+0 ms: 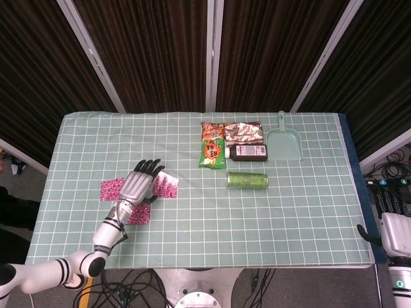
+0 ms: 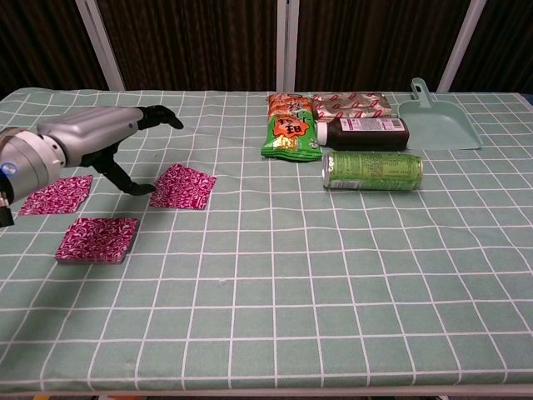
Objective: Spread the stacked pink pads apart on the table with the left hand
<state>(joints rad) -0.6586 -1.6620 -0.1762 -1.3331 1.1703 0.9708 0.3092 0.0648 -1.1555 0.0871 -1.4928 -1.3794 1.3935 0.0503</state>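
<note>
Three pink pads lie apart on the table (image 2: 275, 275) now: one far left (image 2: 57, 193), one near the front (image 2: 97, 239), one (image 2: 182, 185) just right of the left hand (image 2: 92, 137). That hand hangs above the cloth w/ fingers spread, holding nothing (its thumb tip looks close to the third pad). The front pad looks thicker, so maybe more are stacked there; next, press on it & slide. Right hand (image 1: 397, 232) sits off the table edge; can't tell its fingers.

Your left hand (image 2: 100, 137) hovered palm down with fingers spread and holding nothing, thumb hanging below, while your right hand (image 1: 396, 234) was held level off the right table edge.
</note>
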